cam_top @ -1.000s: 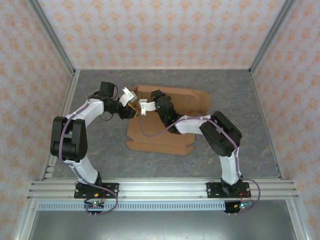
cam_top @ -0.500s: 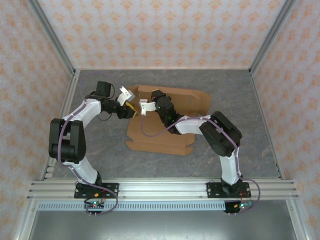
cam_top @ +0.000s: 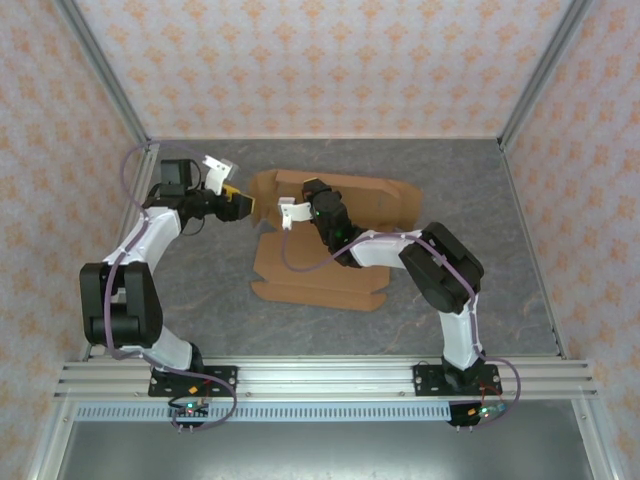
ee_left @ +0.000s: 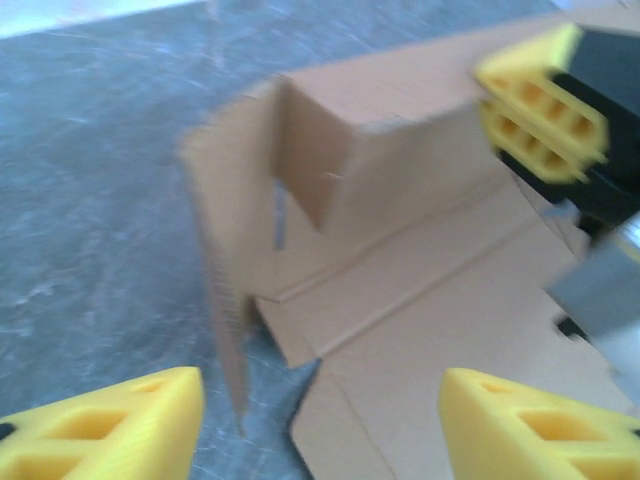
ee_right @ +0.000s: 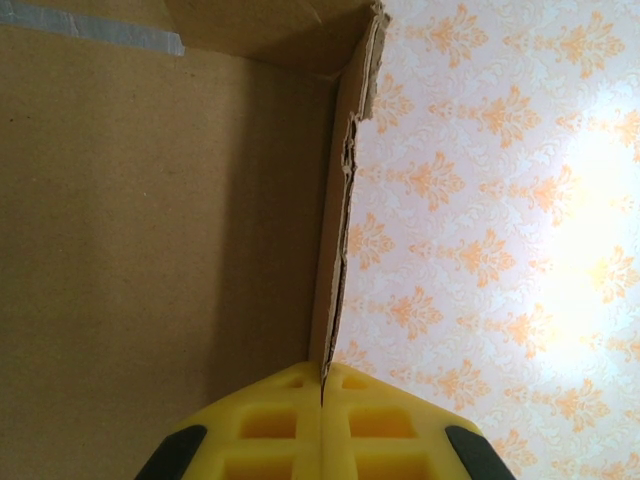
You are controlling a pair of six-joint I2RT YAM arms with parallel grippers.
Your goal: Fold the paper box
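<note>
1. Reaching across the far-left part of the grey bench (cam_top: 200, 280), the left arm points its left gripper (ee_left: 320, 425) at the left end of the box. Its jaws are spread wide and grip nothing.
2. In the left wrist view, its two yellow fingertips (ee_left: 105, 430) sit low at either side, with cardboard ahead of them. I cannot tell whether either one touches it.
3. The paper box (cam_top: 330, 265) lies near the middle of the bench. It is plain brown cardboard, mostly flat and open, with its creases and panels showing.
4. At its left end a flap (ee_left: 235, 260) stands up from the sheet, with a narrow slot cut in it and a folded wall just behind.
5. The right arm bends in over the box from the right, and the right gripper (ee_right: 322, 395) sits at the far edge of the box, left of its middle.
6. Its jaws are pressed together on the thin raised edge (ee_right: 335, 250) of the cardboard — the yellow pads (ee_right: 270, 420) meet with the edge pinched between them.
7. A strip of grey tape (ee_right: 90, 30) crosses the panel beside that edge, and the orange-patterned wall (ee_right: 480, 200) lies beyond it.
</note>
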